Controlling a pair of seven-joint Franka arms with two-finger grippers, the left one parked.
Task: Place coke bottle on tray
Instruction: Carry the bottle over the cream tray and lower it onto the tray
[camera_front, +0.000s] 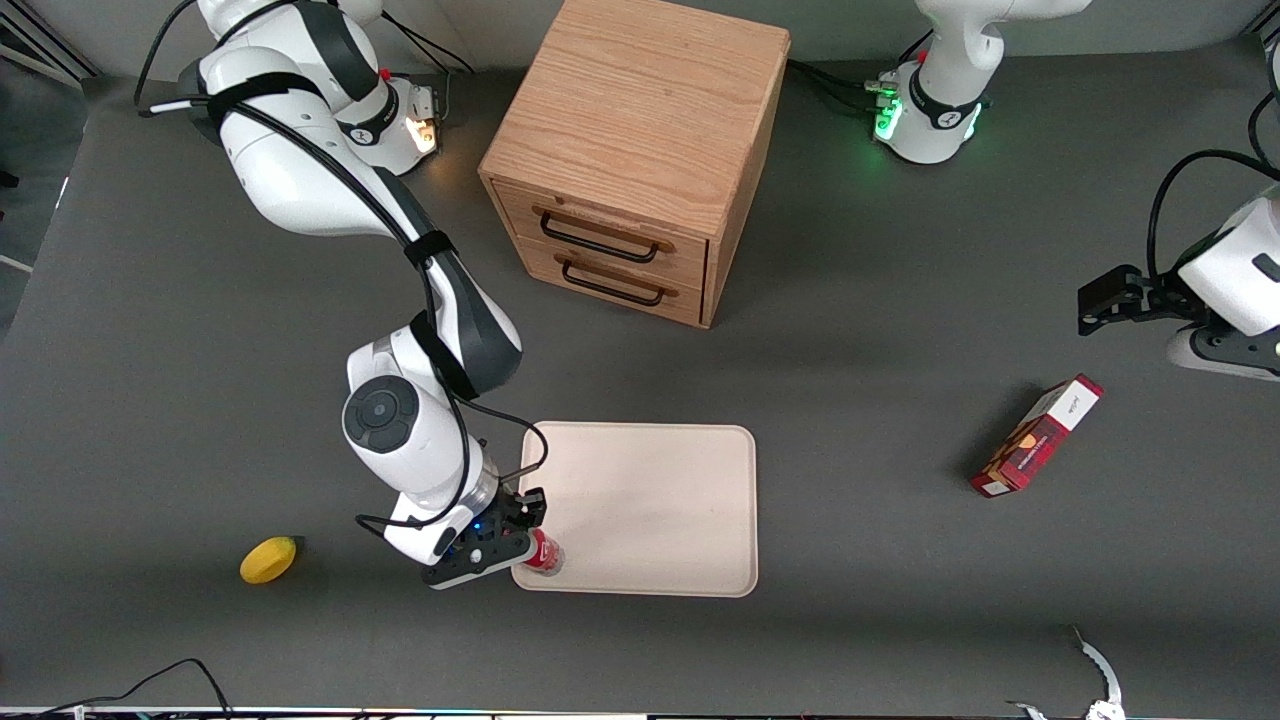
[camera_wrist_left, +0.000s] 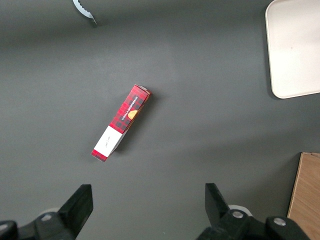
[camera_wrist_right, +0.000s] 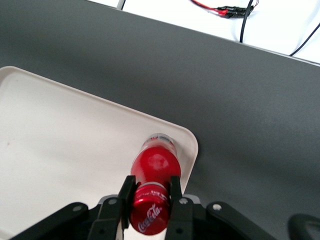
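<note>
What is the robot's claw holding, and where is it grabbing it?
The gripper holds the coke bottle near its top, fingers on either side just under the cap, over a near corner of the tray.

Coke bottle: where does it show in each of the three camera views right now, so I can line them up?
Front view: coke bottle over the tray's corner nearest the working arm and camera, in the gripper.
Right wrist view: bottle between the fingers, above that corner.
Left wrist view: not in it.
Shared landmark: the tray, also.
</note>
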